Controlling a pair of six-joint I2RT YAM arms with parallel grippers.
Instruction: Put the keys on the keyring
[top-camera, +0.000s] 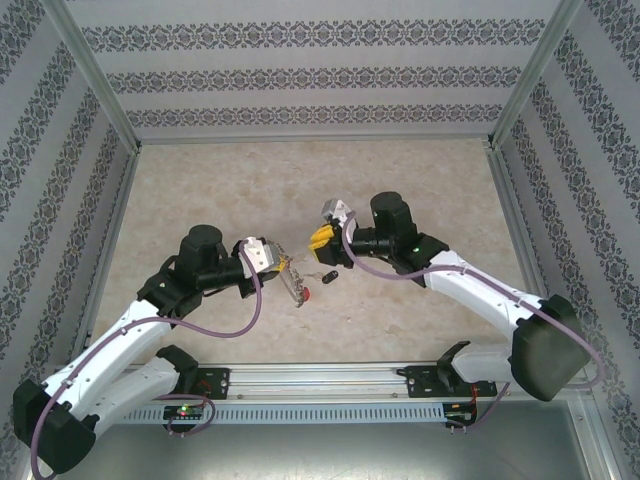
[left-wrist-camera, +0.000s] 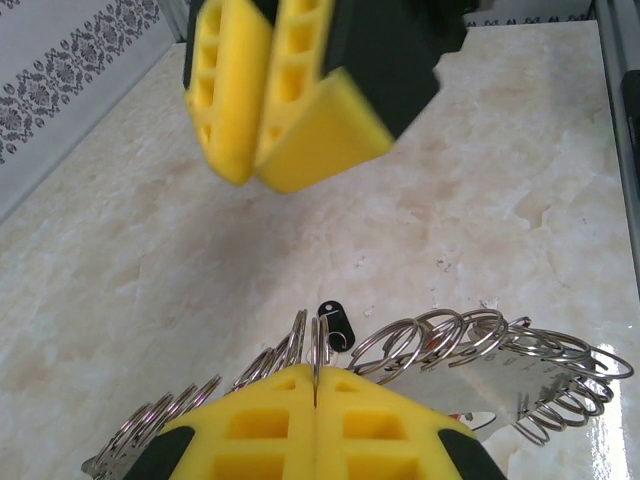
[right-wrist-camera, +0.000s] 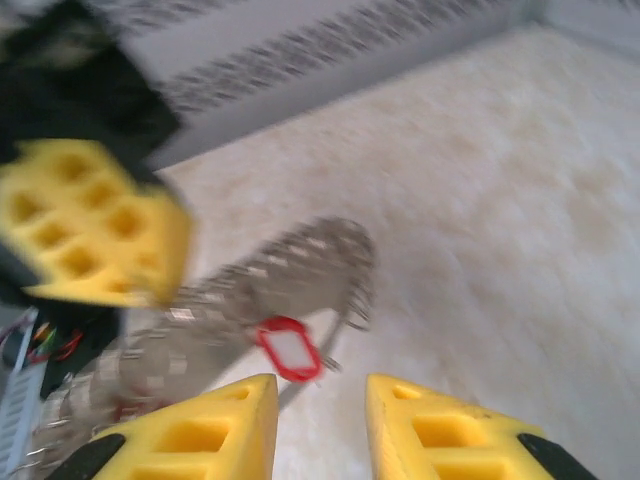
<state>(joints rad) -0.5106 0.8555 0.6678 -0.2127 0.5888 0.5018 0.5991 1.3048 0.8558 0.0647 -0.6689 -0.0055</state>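
Saw the left gripper (left-wrist-camera: 315, 400) with its jaws pressed together on the keyring (left-wrist-camera: 455, 345), pinching the spiky rim so that the loops fanned out to either side of the yellow pads. Noted ring and both grippers near the middle of the marble-patterned table (top-camera: 420, 190). Found the right gripper (right-wrist-camera: 320, 405) just beside the ring, jaws spread with nothing between them. Spotted a red tag (right-wrist-camera: 288, 350) hanging at the ring's rim, just in front of those spread fingers. Made out a black-headed key (left-wrist-camera: 335, 322) close behind the loops; could not tell whether hooked on or lying loose
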